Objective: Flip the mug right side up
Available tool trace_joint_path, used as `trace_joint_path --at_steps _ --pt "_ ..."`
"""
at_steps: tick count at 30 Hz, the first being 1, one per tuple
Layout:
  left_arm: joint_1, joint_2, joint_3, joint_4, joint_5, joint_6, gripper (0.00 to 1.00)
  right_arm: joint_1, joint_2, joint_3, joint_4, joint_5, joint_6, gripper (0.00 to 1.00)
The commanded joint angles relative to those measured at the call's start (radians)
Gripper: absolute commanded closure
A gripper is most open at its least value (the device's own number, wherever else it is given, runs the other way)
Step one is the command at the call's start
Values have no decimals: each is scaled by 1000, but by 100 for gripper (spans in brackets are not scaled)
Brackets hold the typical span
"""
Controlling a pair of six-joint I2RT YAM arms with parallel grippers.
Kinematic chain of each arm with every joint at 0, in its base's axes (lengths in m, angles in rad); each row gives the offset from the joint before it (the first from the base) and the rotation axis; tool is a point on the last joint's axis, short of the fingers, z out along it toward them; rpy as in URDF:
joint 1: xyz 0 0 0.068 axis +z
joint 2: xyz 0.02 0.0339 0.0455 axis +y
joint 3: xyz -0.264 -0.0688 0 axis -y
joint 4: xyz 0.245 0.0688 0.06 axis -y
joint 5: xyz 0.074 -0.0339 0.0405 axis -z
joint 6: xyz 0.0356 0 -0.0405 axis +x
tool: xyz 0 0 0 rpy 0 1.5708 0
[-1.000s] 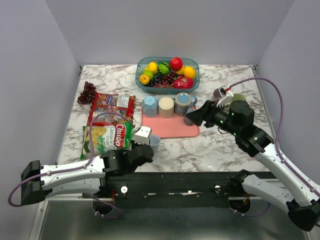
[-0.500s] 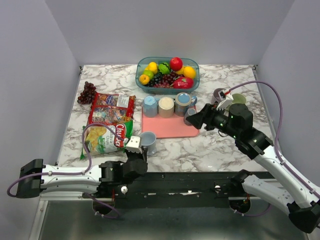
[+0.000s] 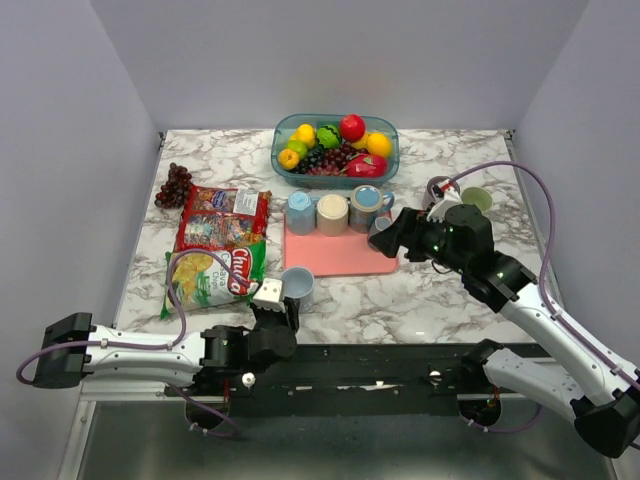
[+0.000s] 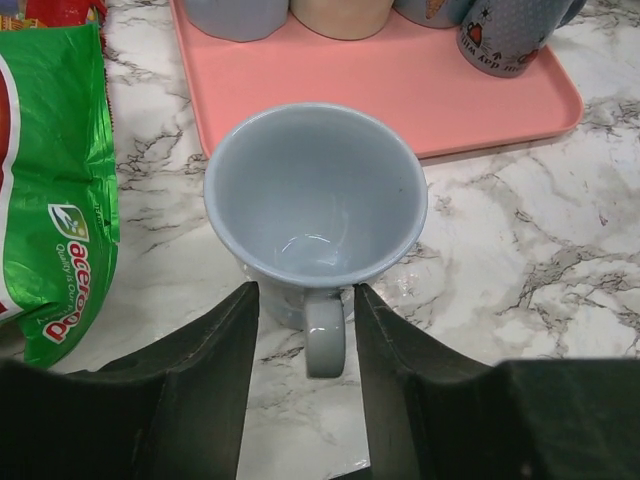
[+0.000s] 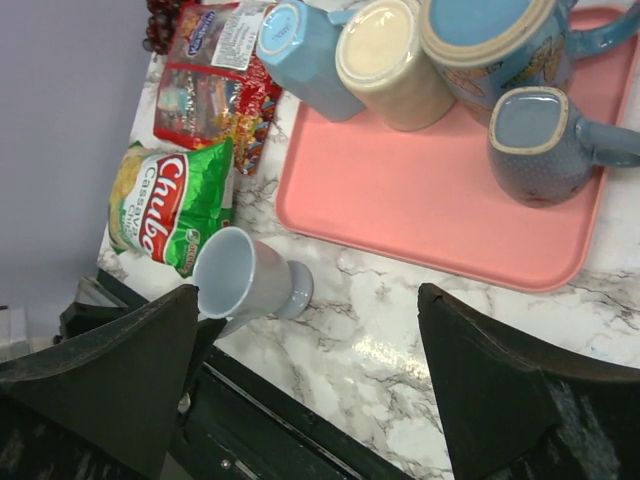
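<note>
Releasing: left gripper (image 4: 305,300) has let go, its jaws now apart on either side of the handle.
Mug (image 4: 315,200): upright, mouth up, just in front of the pink tray (image 4: 430,110); the task looks done.
Right gripper (image 5: 308,290): spread wide, holding nothing.
Nearby: chips bag (image 4: 60,200) close on the left; nothing blocks a retreat.

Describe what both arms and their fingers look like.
The left arm and right arm both have white links with black joints. A purple cable loops along each arm. The fingers are dark, broad and wedge-shaped.
</note>
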State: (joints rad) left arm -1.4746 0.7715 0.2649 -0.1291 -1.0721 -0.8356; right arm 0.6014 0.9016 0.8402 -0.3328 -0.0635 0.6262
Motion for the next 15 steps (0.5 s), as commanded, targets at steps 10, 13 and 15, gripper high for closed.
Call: trace_joint_path --at_steps 10,13,15 --pt "-56 -185 -4 -37 -48 9 21 3 46 19 -49 128 -80 4" --pt "-59 -257 0 -43 -11 42 15 -2 62 42 -64 131 -118 4" --pt "-59 -310 14 -43 3 75 11 -9 95 65 -72 110 -166 4"
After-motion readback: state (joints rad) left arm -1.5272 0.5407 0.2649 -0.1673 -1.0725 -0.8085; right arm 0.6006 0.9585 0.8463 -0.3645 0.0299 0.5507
